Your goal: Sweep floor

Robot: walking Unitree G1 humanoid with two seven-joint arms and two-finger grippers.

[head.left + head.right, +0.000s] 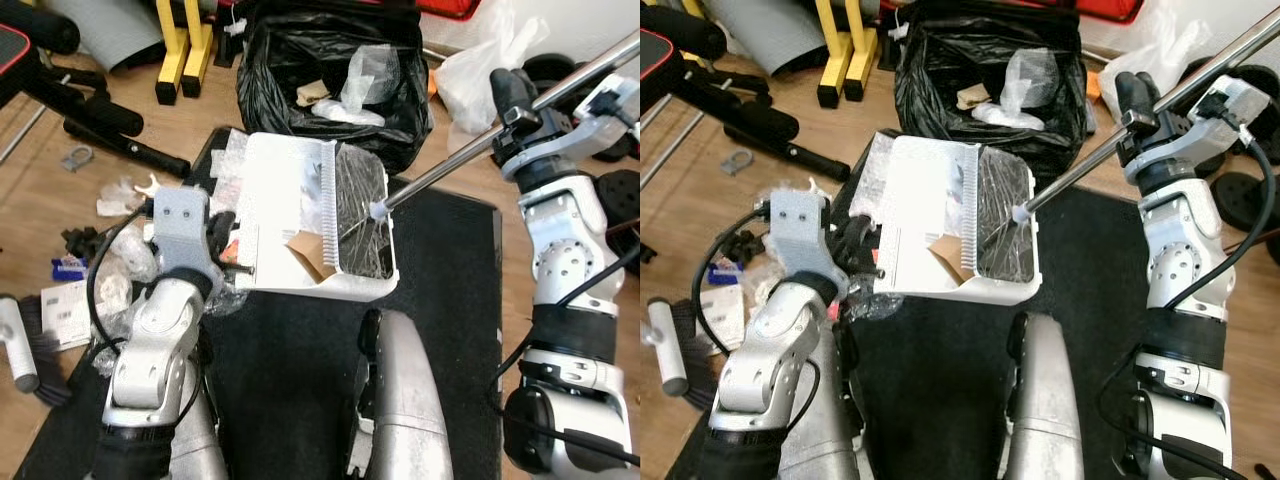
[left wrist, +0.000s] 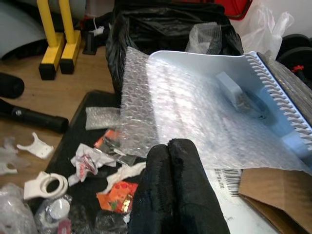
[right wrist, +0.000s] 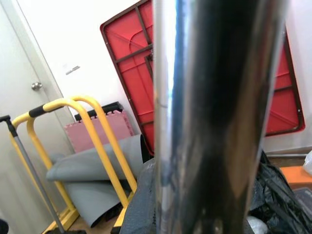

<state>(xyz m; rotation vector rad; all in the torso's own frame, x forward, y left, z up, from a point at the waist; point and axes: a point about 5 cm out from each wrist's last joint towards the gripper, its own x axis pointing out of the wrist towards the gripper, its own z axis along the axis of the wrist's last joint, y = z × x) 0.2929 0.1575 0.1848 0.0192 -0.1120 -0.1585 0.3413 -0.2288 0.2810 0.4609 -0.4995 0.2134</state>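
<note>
Just beyond our left gripper [image 2: 168, 146], fingers pressed together, bubble wrap drapes the tilted white plastic dustpan [image 1: 285, 215]; our right gripper [image 1: 510, 105] clamps the metal handle [image 1: 450, 165]; tipping may spill the cardboard scrap [image 1: 312, 255]

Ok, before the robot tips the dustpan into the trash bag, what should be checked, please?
1. Right gripper closed around the metal pole: ok.
2. Load resting inside the dustpan: ok, cardboard and bubble wrap lie in it.
3. Trash bag open, just behind the dustpan: ok.
4. Left gripper out of the way: not ok, it sits shut at the dustpan's near left edge.
5. Bubble wrap secure: cannot tell, part hangs over the dustpan's left edge.
6. Floor done: not ok, scraps lie on the black mat left of the dustpan.
</note>
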